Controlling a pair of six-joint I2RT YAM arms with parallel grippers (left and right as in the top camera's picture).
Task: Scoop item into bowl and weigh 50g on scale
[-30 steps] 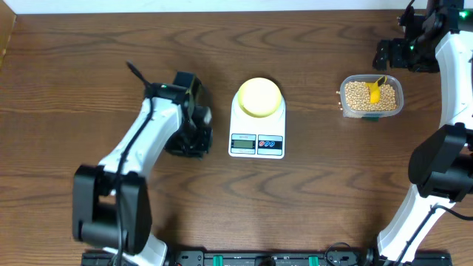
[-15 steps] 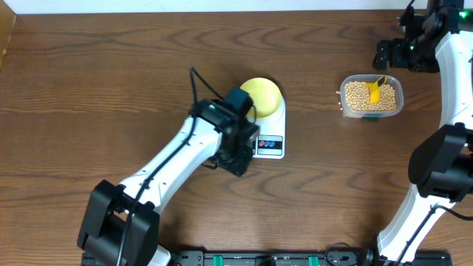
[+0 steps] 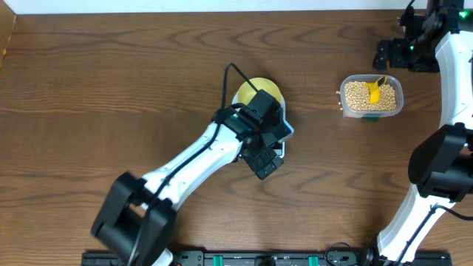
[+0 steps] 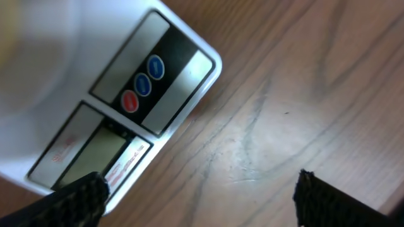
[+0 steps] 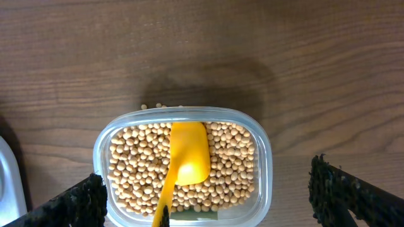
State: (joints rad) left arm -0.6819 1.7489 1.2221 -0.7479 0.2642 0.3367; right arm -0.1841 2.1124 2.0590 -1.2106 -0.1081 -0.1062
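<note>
The tan beans (image 3: 356, 96) fill a clear tub (image 3: 400, 104) at the right, with a yellow scoop (image 3: 375, 91) lying in them. The pale yellow bowl (image 3: 255, 90) sits on the white scale (image 3: 287, 126), which my left arm mostly covers. My left gripper (image 3: 267, 159) hovers open over the scale's front edge. In the left wrist view the scale (image 4: 170, 63) shows its red and blue buttons, and the left gripper (image 4: 199, 183) holds nothing. My right gripper (image 5: 205, 175) is open and empty above the beans (image 5: 233, 164) and the scoop (image 5: 188, 161).
A few loose beans (image 5: 151, 106) lie on the wood just left of the tub (image 5: 264, 148). The right arm's base (image 3: 442, 174) stands at the table's front edge. Bare brown wood (image 3: 89, 89) spreads to the left.
My left arm has swung right, from beside the scale to over its front edge, and its jaws have gone from shut to open. The right arm has not moved.
</note>
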